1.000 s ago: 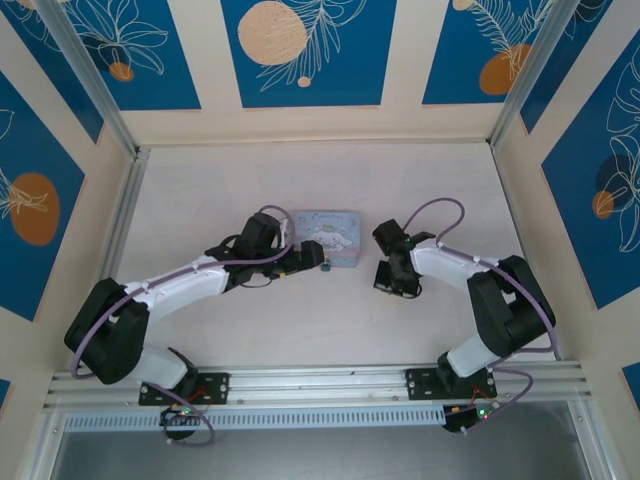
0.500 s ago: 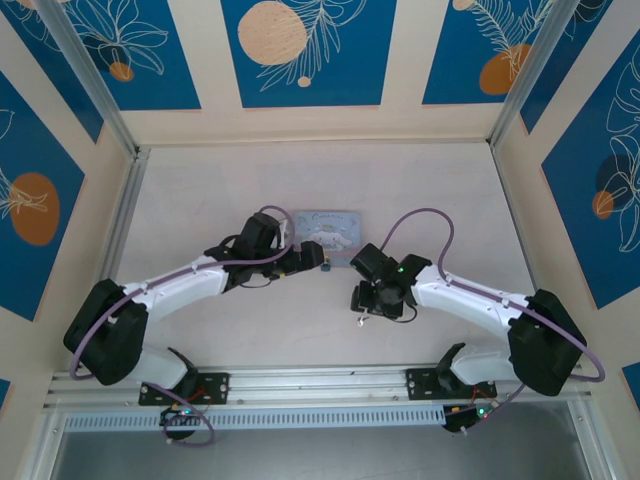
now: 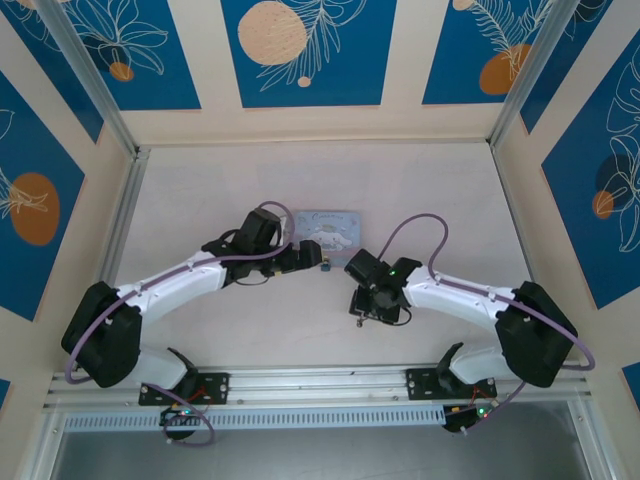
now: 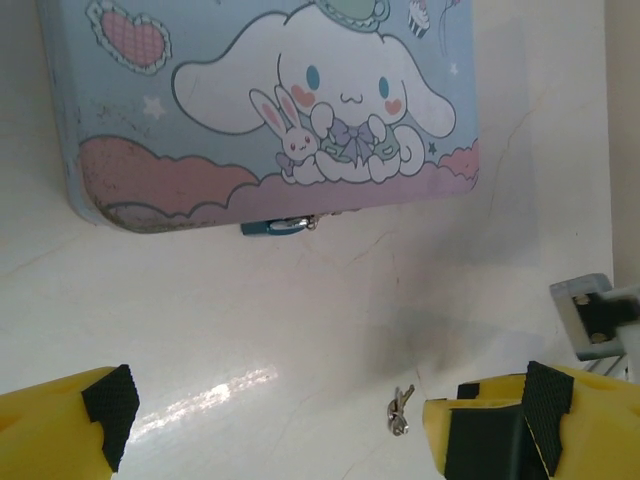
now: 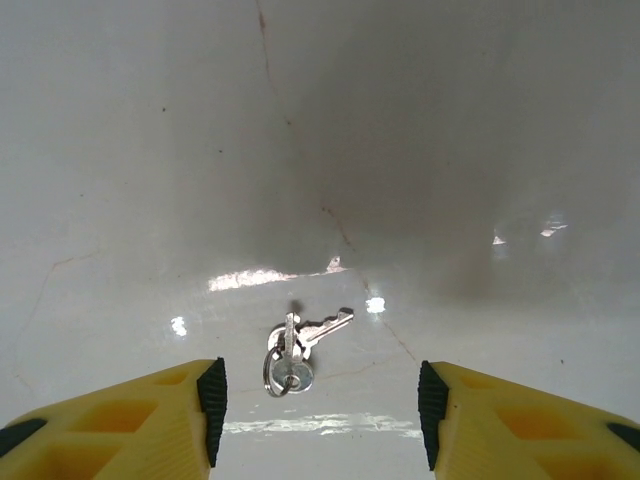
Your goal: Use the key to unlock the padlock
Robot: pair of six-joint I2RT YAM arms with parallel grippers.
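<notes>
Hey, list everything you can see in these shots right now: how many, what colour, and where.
tin: one, pale blue with a white cartoon figure, mid-table
padlock: one, teal body, at the tin's near edge
keys: apparently two on a ring, silvery, flat on the table
table: one, whitish
wall panels: several, blue with orange circles, around the table
arms: two, white and black, reaching in from the near edge
left fingers: two, yellow with black pads, wide open, short of the tin
right fingers: two, yellow with black pads, open, either side of the keys, not touching them
</notes>
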